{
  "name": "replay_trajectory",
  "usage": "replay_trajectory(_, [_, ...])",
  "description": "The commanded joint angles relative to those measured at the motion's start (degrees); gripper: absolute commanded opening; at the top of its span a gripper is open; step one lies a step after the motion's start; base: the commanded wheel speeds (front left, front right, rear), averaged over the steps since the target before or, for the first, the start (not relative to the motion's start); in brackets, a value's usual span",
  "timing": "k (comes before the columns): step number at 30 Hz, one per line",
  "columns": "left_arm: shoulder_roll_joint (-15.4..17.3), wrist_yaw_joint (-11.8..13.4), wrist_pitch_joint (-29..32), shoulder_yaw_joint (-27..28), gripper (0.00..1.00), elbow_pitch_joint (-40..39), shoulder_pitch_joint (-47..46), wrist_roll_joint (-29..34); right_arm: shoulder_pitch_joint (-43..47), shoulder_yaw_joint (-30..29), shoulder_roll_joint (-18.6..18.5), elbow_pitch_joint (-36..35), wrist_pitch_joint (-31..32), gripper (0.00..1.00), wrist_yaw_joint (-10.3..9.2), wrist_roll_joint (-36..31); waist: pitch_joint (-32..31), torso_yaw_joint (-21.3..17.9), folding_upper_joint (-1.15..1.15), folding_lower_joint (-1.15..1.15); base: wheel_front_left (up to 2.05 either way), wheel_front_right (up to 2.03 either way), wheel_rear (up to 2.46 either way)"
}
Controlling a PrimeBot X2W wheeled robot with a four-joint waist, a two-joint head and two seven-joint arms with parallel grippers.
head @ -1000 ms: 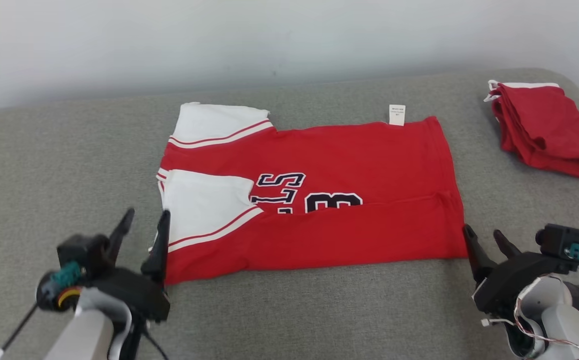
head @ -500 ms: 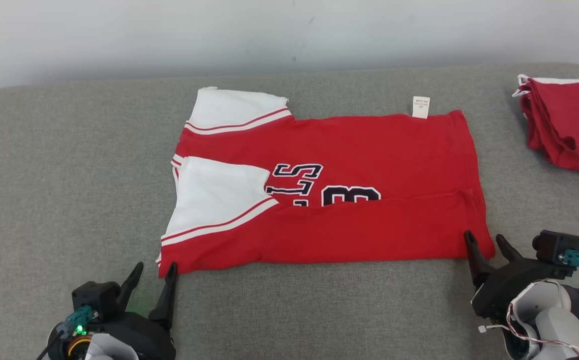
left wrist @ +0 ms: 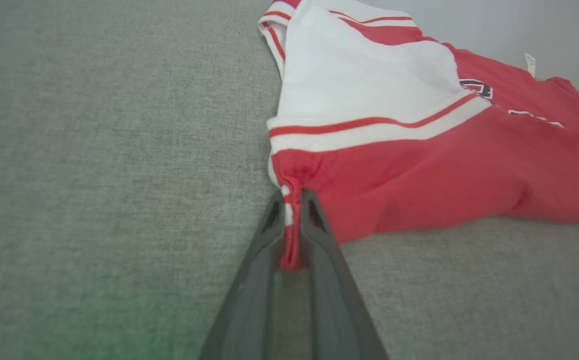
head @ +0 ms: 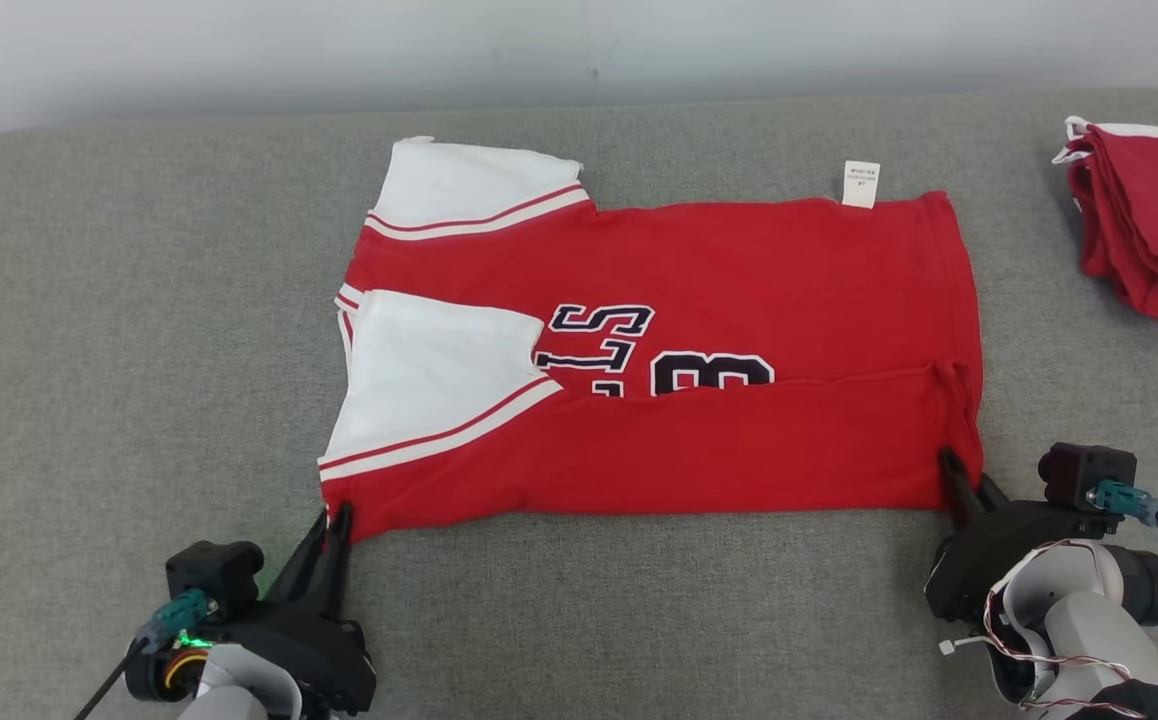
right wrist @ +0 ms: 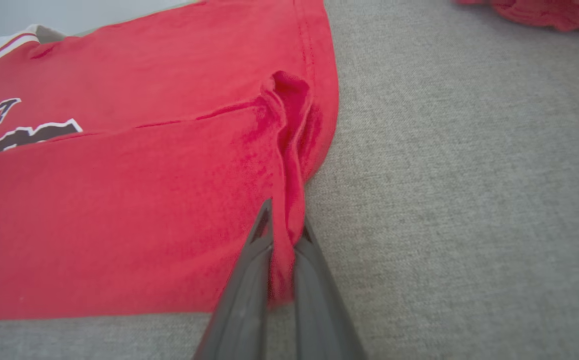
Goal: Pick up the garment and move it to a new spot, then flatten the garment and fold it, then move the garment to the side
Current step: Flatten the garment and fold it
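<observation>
At the near edge of the grey fabric-covered counter, the two near corners of the garment are being gripped, one by each arm. The left end effector is being held nearly closed, with a thin ridge of red cloth at the near left corner, just below the white sleeve band, being pinched between its fingers. The right end effector is being held tightly closed on a bunched pleat of the hem at the near right corner.

From both end effectors the garment is lying straight ahead, toward the far edge of the counter. Its long axis is running left to right, parallel to the near edge, so each arm is being kept nearer to its own corner and neither is being asked to reach across. A near strip is already being shown doubled over, its edge cutting across the lower part of the dark lettering.

The coming move is being judged as a release of both corners at the near edge, which is leaving the garment lying flat on the counter.

Farther off, a white label is being shown at the garment's far edge, and a folded red pile is lying well apart near the far right corner.
</observation>
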Motion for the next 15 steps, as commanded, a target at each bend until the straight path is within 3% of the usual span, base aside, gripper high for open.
replay_trajectory(1, [-0.2, -0.3, -0.2, -0.4, 0.00, 0.5, 0.1, -0.1, 0.1, 0.6, 0.3, 0.8, -0.5, 0.00, -0.12, 0.3, -0.9, 0.0, -0.01, 0.00, 0.00, 0.00, 0.00])
replay_trajectory(9, [1.1, 0.0, -1.9, 0.6, 0.00, -0.6, 3.8, -1.3, 2.6, 3.3, -0.2, 1.2, -3.0, 0.00, -0.12, 3.2, -6.4, 0.6, -0.01, 0.00, 0.00, 0.00, 0.00])
replay_trajectory(15, [1.1, 1.7, -2.5, 2.5, 0.00, -4.2, 10.5, -2.5, 7.4, 5.2, -0.9, -1.1, -2.8, 0.00, -0.12, 6.0, -9.8, 1.8, -0.01, 0.00, 0.00, 0.00, 0.00])
